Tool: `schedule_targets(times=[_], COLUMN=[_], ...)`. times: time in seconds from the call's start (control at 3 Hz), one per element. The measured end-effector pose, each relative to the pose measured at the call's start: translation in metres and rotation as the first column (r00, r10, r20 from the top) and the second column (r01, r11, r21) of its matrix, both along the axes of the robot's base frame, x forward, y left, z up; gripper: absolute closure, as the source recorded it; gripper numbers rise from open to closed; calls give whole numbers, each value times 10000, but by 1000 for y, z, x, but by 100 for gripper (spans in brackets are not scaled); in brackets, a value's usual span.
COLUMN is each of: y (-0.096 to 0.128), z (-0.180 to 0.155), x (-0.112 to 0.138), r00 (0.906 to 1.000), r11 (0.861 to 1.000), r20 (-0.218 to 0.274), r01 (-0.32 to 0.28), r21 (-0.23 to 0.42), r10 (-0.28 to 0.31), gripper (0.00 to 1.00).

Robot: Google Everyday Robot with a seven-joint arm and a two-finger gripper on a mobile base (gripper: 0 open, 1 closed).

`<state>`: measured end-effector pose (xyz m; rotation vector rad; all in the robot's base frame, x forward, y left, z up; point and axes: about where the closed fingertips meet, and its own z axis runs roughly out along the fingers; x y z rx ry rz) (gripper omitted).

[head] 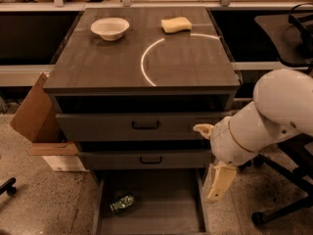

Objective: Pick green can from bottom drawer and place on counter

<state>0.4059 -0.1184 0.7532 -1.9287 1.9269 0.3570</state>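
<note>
The green can (122, 203) lies on its side on the floor of the open bottom drawer (161, 209), toward its left side. The counter (186, 62) is the dark wood-grain cabinet top with a white arc. My gripper (205, 163) hangs off the white arm at the right front corner of the cabinet, level with the lower closed drawer, above and to the right of the can. Its cream fingers (217, 182) stand apart and hold nothing.
A white bowl (110, 28) and a yellow sponge (176, 24) sit at the back of the counter. Two closed drawers with black handles (145, 126) are above the open one. A cardboard box (36, 119) stands left of the cabinet; chair legs (279, 209) are at right.
</note>
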Motion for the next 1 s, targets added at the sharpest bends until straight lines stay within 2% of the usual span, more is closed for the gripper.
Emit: schedule_targets(times=[0.33,0.67,1.0], y=[27,28,33], z=[-43,-47,-67], x=[-9,-8,-5], r00=[9987,9987,9986], r11=[9969,9972,9987], r20=[-321,-328,-361], r01=[-368,-368,-369], r21=[696,646,361], r10=[391,390,382], gripper=[0,0,0])
